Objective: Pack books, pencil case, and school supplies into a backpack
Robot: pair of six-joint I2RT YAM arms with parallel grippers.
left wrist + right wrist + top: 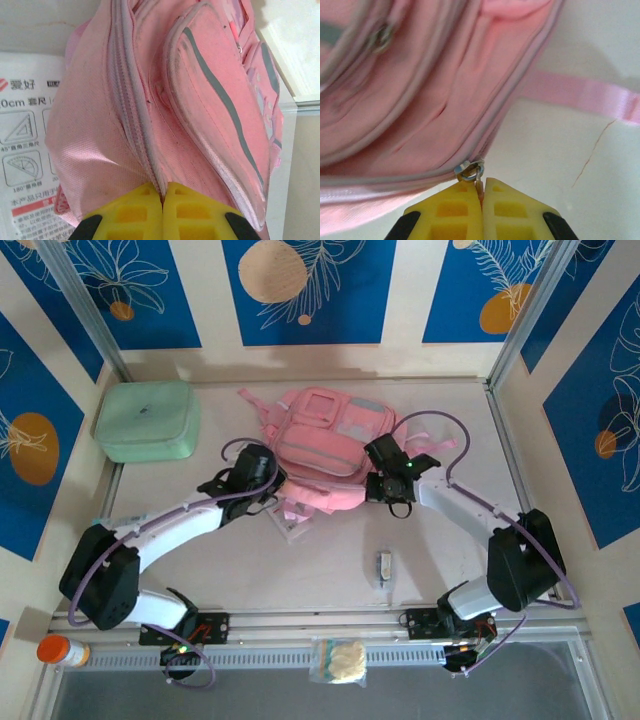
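the left gripper (163, 198) has its yellow fingers (131, 212) pressed flat together at the backpack (200, 115), and the pack's grey zip seam runs straight down into the line where they meet, so they pinch the fabric there. the right gripper (481, 194) is likewise clamped tight – its fingers (506, 210) nip the small zipper pull (479, 184) that hangs from the metal slider (467, 171) at the pack's edge. from above, the left gripper (272, 478) sits at the pack's left lower side and the right gripper (378, 480) at its right lower side, both arms bent in toward it. the pale pink backpack (325, 440) lies front-up in the middle of the table (250, 570), its pockets showing, and a pink strap (580, 92) trails over the bare surface. a white printed sheet (25, 150) with drawings of set squares and a protractor lies partly under the pack's left side. the school supplies (383, 568) – one tiny pale oblong – lie nearer the arm bases, well apart from the pack. a mint-green case (147, 420) rests at the far left.
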